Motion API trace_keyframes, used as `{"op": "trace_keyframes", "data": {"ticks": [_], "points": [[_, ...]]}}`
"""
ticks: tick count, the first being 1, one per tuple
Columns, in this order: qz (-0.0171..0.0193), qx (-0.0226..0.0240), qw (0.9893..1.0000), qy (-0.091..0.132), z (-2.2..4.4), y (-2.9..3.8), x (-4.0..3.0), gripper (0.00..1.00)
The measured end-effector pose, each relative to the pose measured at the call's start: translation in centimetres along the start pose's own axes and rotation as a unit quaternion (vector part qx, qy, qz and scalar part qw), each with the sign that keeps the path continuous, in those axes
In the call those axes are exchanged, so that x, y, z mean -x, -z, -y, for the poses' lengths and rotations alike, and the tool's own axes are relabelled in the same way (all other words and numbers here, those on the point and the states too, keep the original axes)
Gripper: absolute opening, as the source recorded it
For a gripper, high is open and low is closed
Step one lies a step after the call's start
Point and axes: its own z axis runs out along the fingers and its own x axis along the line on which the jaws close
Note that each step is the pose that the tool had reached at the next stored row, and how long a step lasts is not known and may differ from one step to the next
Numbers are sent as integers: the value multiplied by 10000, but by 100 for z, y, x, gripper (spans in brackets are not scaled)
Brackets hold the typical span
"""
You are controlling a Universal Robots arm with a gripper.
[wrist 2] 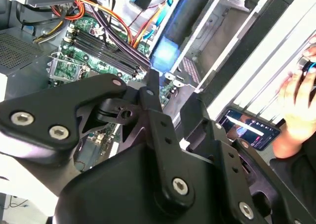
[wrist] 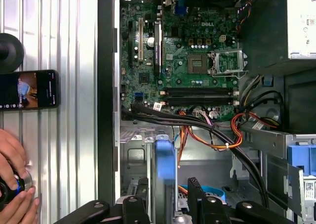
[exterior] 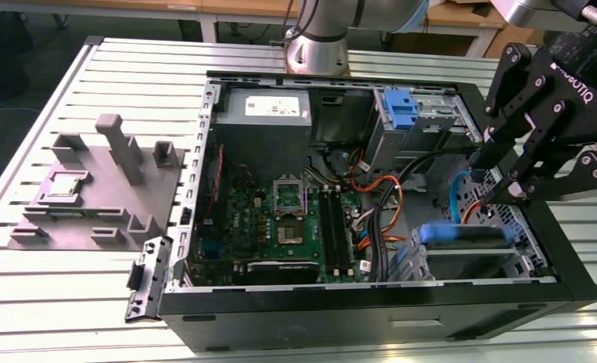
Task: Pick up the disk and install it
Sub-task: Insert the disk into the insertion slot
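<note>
Gripper (exterior: pixel 500 185) hangs at the exterior view's right, over the open computer case (exterior: pixel 379 321), with its black fingers pointing down, spread apart and gripping nothing. The disk (exterior: pixel 460 233) sits just below the fingertips, in the metal drive cage at the case's near corner, with the blue edge of its carrier facing up. A second blue carrier (exterior: pixel 401 110) stands in the far bay, well apart. The motherboard (exterior: pixel 278 219) lies to the exterior view's left of the disk. A grey fixture (exterior: pixel 86 189) rests on the slatted table (exterior: pixel 56 302) outside the case.

In the second wrist view the gripper (wrist 2: pixel 170 90) points at the disk (wrist 2: pixel 165 53), whose blue edge lies just beyond the fingertips. A person's hand (wrist 2: pixel 296 95) and a phone (wrist 2: pixel 252 130) are beside the case.

In the first wrist view the disk (wrist: pixel 165 159) runs between the two parted fingers of the gripper (wrist: pixel 168 184), with a gap on one side. The phone (wrist: pixel 29 89) and the person's hand (wrist: pixel 12 189) lie outside the case wall.
</note>
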Motion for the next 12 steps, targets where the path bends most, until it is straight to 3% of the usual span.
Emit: {"op": "trace_keyframes", "data": {"ticks": [9,12], "points": [[1,-8,10000,0,2,-135,-13,43],[1,-8,10000,1,6,-218,-19,25]]}}
